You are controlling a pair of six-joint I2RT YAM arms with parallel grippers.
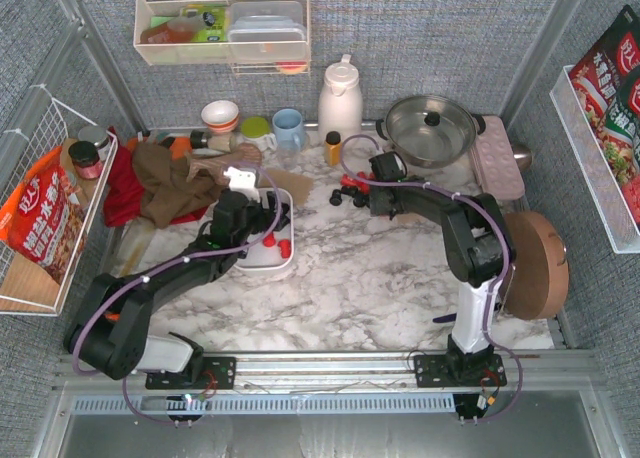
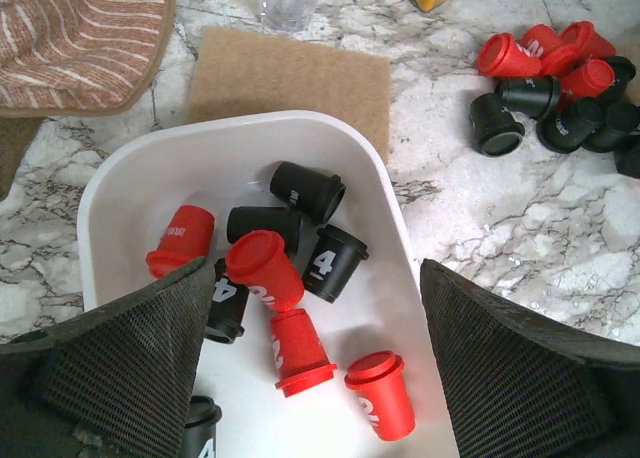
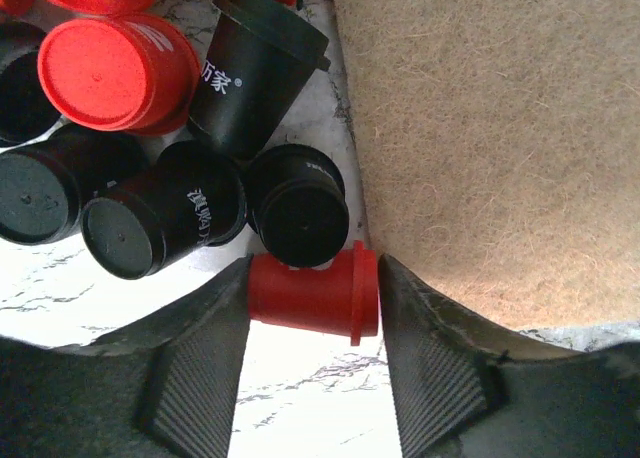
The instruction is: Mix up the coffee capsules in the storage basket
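The white storage basket (image 1: 270, 271) lies left of centre; in the left wrist view (image 2: 120, 188) it holds several red and black coffee capsules (image 2: 300, 248). My left gripper (image 1: 257, 226) hangs open and empty over the basket, its fingers (image 2: 130, 368) either side of the capsules. A loose pile of red and black capsules (image 1: 345, 190) lies on the marble to the right, also in the left wrist view (image 2: 560, 88). My right gripper (image 1: 386, 210) is at that pile, shut on a red capsule (image 3: 312, 294) lying on its side. Black capsules (image 3: 295, 203) touch it.
A brown mat (image 3: 480, 128) lies beside the pile and behind the basket (image 2: 290, 78). A small yellow bottle (image 1: 333, 148), white jug (image 1: 340, 98), lidded pot (image 1: 432, 128), pink tray (image 1: 495, 158), mugs (image 1: 289, 129) and heaped cloths (image 1: 160, 183) line the back. A round brown board (image 1: 535, 263) leans at right.
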